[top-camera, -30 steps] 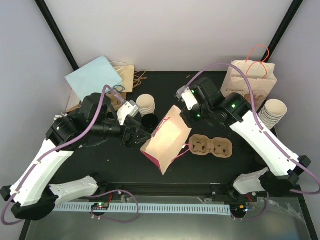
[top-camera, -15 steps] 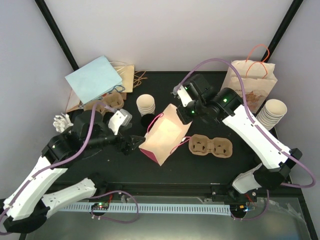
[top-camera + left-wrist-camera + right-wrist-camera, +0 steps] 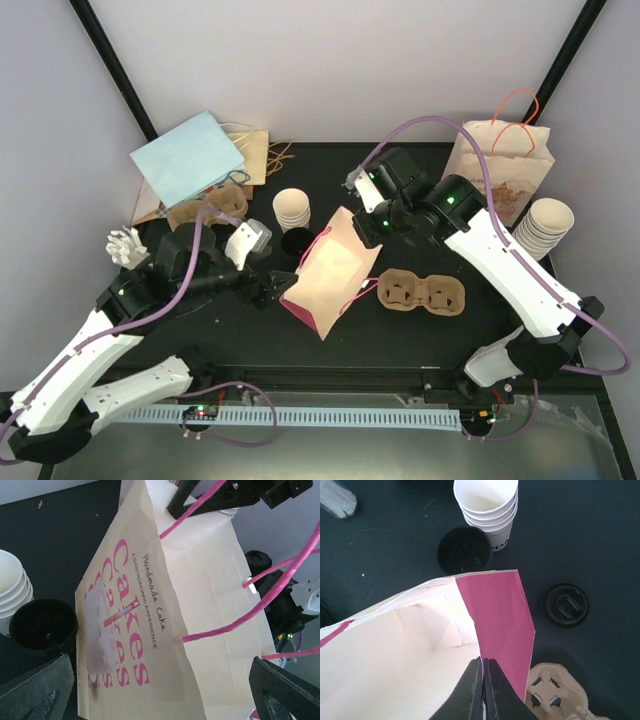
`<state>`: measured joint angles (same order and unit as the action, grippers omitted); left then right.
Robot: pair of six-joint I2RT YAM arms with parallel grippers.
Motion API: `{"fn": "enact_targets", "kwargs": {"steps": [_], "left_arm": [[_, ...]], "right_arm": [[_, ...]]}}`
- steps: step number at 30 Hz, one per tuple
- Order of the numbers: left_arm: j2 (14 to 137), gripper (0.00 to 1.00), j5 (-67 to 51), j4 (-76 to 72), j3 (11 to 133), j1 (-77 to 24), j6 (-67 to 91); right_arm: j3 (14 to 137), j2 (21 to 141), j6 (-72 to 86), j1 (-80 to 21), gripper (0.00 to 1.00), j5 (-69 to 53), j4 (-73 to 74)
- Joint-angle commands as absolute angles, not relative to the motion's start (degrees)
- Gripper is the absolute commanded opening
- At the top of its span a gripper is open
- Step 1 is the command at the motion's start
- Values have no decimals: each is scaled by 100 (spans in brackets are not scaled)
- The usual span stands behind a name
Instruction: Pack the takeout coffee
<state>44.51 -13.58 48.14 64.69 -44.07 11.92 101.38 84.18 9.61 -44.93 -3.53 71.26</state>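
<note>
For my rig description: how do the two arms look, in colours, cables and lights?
The left arm and right arm have white link shells and black joints. A purple cable loops along each. Small green lights glow near the right wrist. The fingers are black.

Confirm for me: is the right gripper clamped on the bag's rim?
Yes, the right gripper is shut with the top edge of the bag between its fingers.

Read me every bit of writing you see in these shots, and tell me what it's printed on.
"Cakes", big pink letters, repeated: cream paper bag.
"Handmade Cake": same bag.
"A GASTRONOMIC EXPERIENCE": same bag.
Stack of white cups: dark letters, cut off, unreadable.
Brown bag at back right: print too small to read.
</note>
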Motion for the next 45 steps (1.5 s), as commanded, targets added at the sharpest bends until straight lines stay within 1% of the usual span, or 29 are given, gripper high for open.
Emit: {"fn": "enact_targets", "kwargs": {"steps": [1, 12, 16, 21, 26, 27, 28, 31, 32, 34, 36, 43, 45], "left_arm": [[4509, 99, -1080, 4721, 6711, -4640, 1089], [5365, 98, 894, 5331, 7420, -5697, 1028], [5733, 88, 1350, 5500, 7584, -5954, 1058], [5831, 65, 1396, 5395, 7558, -6029, 1078], [5760, 36, 1380, 5354, 7504, -6025, 1058], [5758, 28, 1380, 5371, 7499, -6025, 1058], [5772, 22, 1386, 5387, 7505, -6021, 1063], [5794, 5, 1438, 5443, 7507, -6023, 1080], [5800, 2, 1460, 5461, 7516, -6021, 1081], [5803, 2, 1488, 5484, 7529, -6024, 1074], [5800, 2, 1503, 5476, 7539, -6025, 1071], [5774, 2, 1503, 5443, 7567, -6021, 1008], [5776, 2, 1503, 5432, 7558, -6021, 979]], "right_arm": [[10283, 8437, 1046, -4524, 2, -281, 7146], [10316, 8421, 1035, -4526, 3, -288, 7146], [10318, 8389, 1044, -4524, 3, -278, 7136], [10236, 8367, 1033, -4522, 3, -251, 7096], [10140, 8320, 1046, -4523, 3, -225, 7060], [10128, 8302, 1046, -4526, 3, -213, 7058], [10120, 8283, 1045, -4524, 3, -205, 7050], [10092, 8233, 1039, -4526, 4, -179, 7040], [10082, 8223, 1037, -4525, 4, -169, 7040], [10058, 8190, 1037, -4523, 6, -130, 7026], [10018, 8147, 1029, -4521, 10, -84, 7031], [9866, 7866, 1007, -4523, 29, 187, 7011], [9818, 7733, 1015, -4525, 37, 294, 6976]]}}
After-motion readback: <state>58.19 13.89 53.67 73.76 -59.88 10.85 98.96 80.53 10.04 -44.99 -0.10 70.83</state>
